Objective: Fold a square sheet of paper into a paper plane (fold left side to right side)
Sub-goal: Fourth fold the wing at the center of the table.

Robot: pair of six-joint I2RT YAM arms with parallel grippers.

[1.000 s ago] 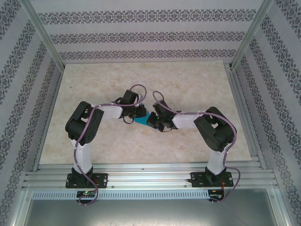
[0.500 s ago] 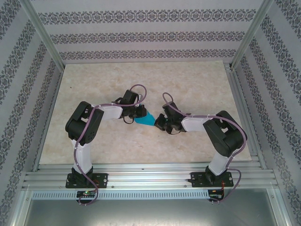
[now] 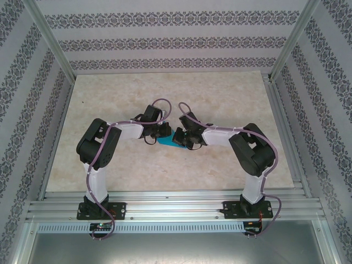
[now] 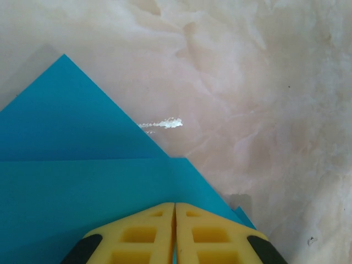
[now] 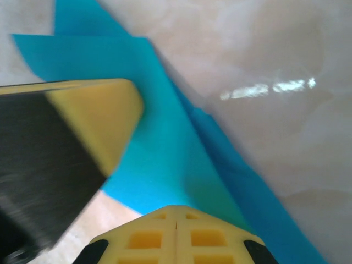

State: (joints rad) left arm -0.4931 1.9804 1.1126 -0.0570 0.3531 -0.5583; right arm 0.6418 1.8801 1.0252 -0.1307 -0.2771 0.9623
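The square sheet of paper (image 3: 165, 141) lies part-folded on the table's middle, cyan-blue with layered flaps and a point. In the left wrist view the paper (image 4: 82, 181) shows a horizontal crease and a diagonal edge, and my left gripper (image 4: 175, 206) is slightly open with its yellow tips low over it. From above, the left gripper (image 3: 163, 133) is at the paper's left end. My right gripper (image 3: 177, 138) is shut at the paper's right end. Its tips (image 5: 176, 209) sit over the blue paper (image 5: 165, 159), with a left finger (image 5: 93, 121) close by on the sheet.
The beige marbled table (image 3: 165, 93) stretches around the paper on all sides. Aluminium rails (image 3: 176, 206) run along the near edge, with posts at the corners. Patterned walls (image 3: 165, 44) close in the back and both sides.
The right gripper drew back to the right off the paper, then came back onto its right end. The left gripper and the paper stayed where they were.
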